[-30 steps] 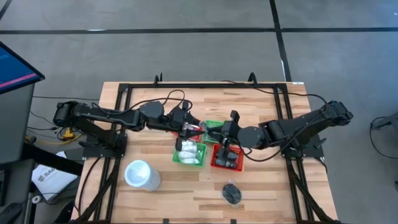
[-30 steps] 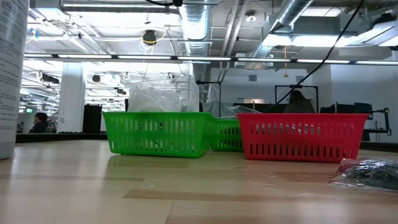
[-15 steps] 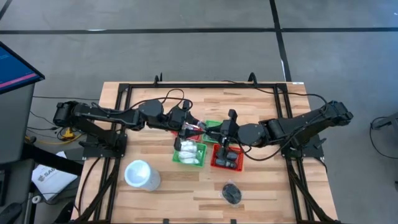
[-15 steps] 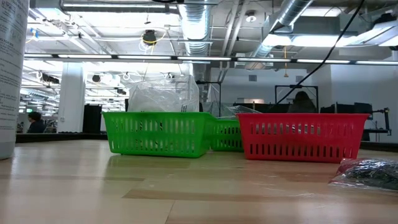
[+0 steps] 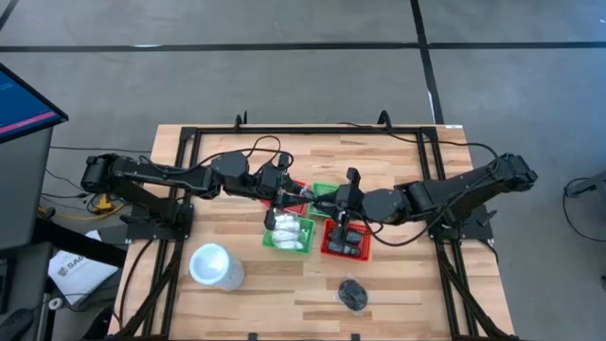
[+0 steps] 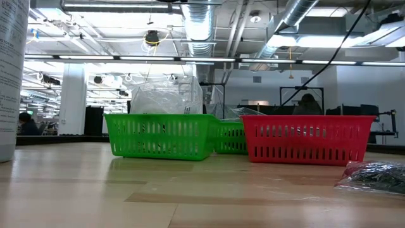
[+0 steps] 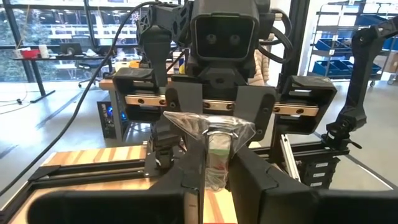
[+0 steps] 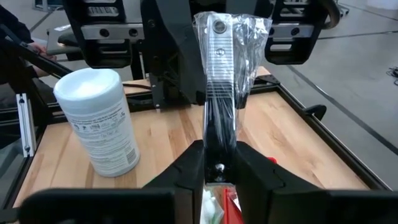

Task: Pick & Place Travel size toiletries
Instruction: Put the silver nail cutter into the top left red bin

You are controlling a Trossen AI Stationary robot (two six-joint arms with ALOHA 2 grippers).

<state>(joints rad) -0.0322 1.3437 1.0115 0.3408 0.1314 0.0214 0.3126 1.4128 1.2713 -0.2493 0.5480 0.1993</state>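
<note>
A short silvery tube [image 8: 219, 68] with a dark end, sealed in clear wrap, hangs in the air between my two grippers above the baskets. My left gripper [image 5: 300, 195] reaches in from the table's left and is shut on it. My right gripper [image 5: 320, 201] reaches in from the right and is shut on it too. The left wrist view shows the wrapped tube [image 7: 212, 140] between my left fingers, with the right gripper facing it. White packets lie in the near green basket [image 5: 289, 234], and dark pieces in the red basket [image 5: 343, 240]. My left gripper pinches the wrapped tube's end [image 7: 214, 163] between its two fingers, coming level from the table's left. The tube is lifted clear above the baskets. My right gripper pinches the tube's dark end [image 8: 217, 146] between its two fingers, slanting slightly down from the table's right. The tube runs on from the fingers toward the left gripper, clear of everything below.
A second green basket [image 5: 328, 191] stands behind the front pair. A large white round canister [image 5: 216, 265] stands near the front left. A black bundle in clear wrap [image 5: 353, 295] lies on the wood at the near edge. A black frame borders the table.
My left gripper's fingers have drawn together onto the wrapped tube, which my right gripper keeps holding. Both arms have stayed where they were, and the tube has not moved.
</note>
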